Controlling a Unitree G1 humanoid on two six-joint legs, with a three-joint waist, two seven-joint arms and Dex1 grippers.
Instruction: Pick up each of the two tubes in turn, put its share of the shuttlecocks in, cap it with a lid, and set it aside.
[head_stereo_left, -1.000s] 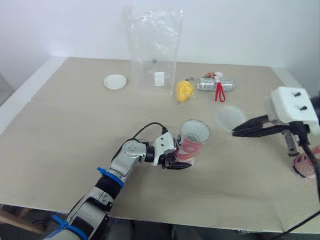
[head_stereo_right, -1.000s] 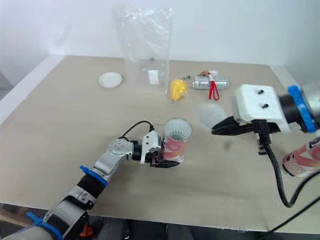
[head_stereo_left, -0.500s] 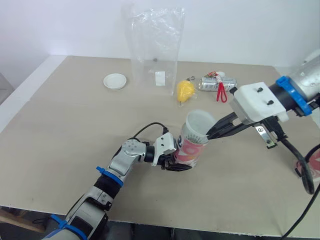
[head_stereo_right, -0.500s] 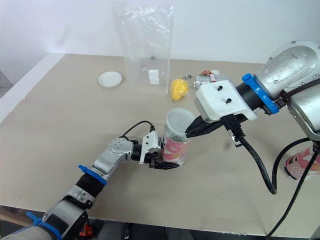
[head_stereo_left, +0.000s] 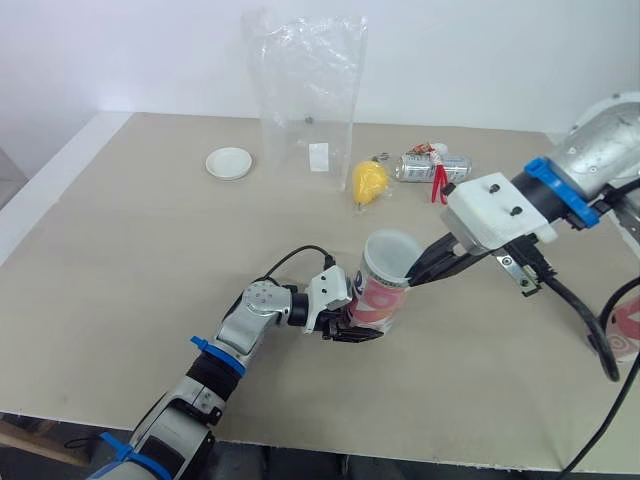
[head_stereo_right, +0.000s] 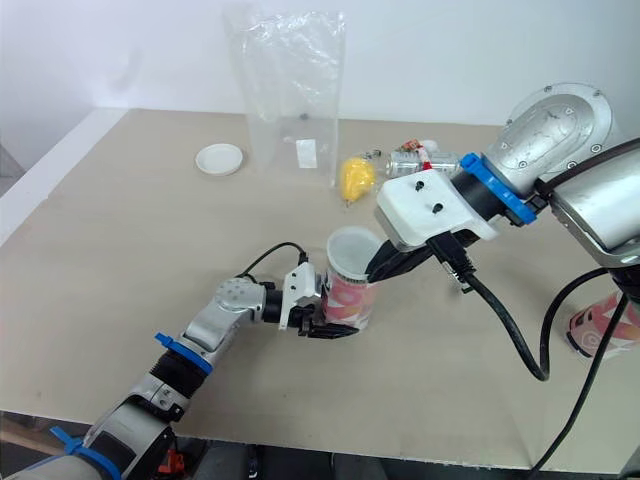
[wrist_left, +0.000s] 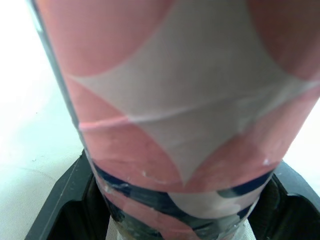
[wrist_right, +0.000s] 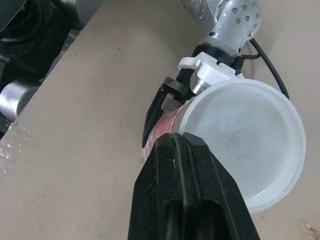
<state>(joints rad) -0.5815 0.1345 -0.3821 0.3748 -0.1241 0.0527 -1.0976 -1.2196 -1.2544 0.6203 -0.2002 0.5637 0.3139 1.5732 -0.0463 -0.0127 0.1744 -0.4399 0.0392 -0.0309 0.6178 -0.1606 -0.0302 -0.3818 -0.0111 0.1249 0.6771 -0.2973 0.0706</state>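
— Which step is this?
— Capping, I'd say. The left jaws clench the pink tube (head_stereo_left: 378, 300) low down, holding it upright on the counter (head_stereo_left: 120, 250) near its middle. The right jaws pinch the rim of a white lid (wrist_right: 250, 140), which sits over the tube's mouth.
— And next?
— Likely press it down square, then let go. Whether it is fully seated I cannot tell.
— Anything in the way?
— Nothing close. A clear plastic bag (head_stereo_left: 308, 100), a spare lid (head_stereo_left: 230, 162), a yellow object (head_stereo_left: 368, 182) and a silver packet (head_stereo_left: 425, 166) lie well behind. The other tube (head_stereo_right: 600, 330) is at the right edge.
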